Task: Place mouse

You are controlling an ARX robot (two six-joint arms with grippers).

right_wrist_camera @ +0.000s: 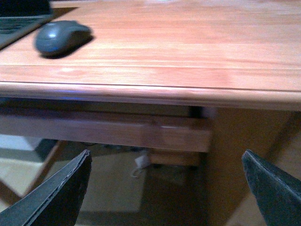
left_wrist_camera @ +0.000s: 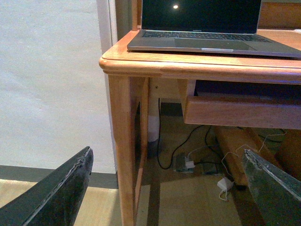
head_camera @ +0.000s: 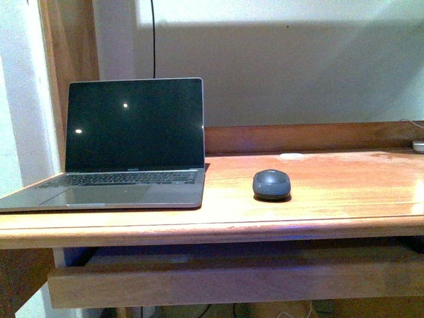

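Observation:
The dark grey oval mouse [head_camera: 271, 184] lies on the wooden desk [head_camera: 344, 192], just right of the open laptop [head_camera: 126, 149]. It also shows in the right wrist view [right_wrist_camera: 60, 37], on the desktop well beyond the fingers. My right gripper [right_wrist_camera: 167, 188] is open and empty, below the desk's front edge. My left gripper [left_wrist_camera: 167, 188] is open and empty, low in front of the desk's left leg [left_wrist_camera: 121, 141]. Neither arm shows in the front view.
A small flat white disc [head_camera: 290, 156] lies at the back of the desk. A drawer front [head_camera: 232, 281] hangs under the desktop. Cables and chargers [left_wrist_camera: 188, 162] lie on the floor under the desk. A wall stands left of the desk.

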